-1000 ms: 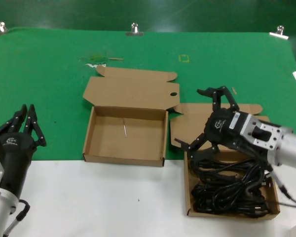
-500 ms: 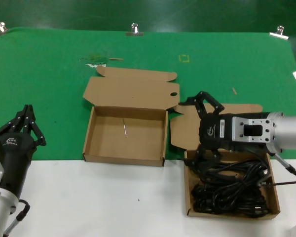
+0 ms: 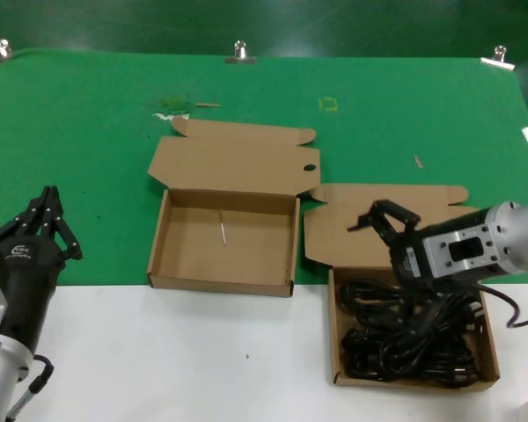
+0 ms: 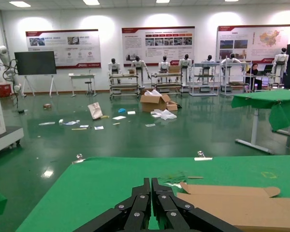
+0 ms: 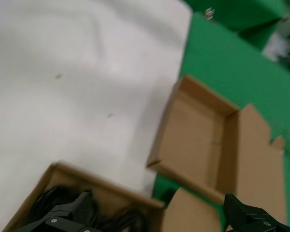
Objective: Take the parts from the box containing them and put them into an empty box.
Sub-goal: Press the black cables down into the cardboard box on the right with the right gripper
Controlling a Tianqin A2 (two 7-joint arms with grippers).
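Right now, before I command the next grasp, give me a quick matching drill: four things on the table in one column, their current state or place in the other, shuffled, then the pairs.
Things:
1. right tool
2. left tool
3. wide box with a hole in its lid
4. coiled black power cables

States:
A. shut, parked at the near left edge
B. bare except for a thin pale sliver on its floor
C. piled in the squarer plain-lidded box
D. open, over the far end of the cable box

Pairs: 1-D, 2-A, 3-B, 4-C
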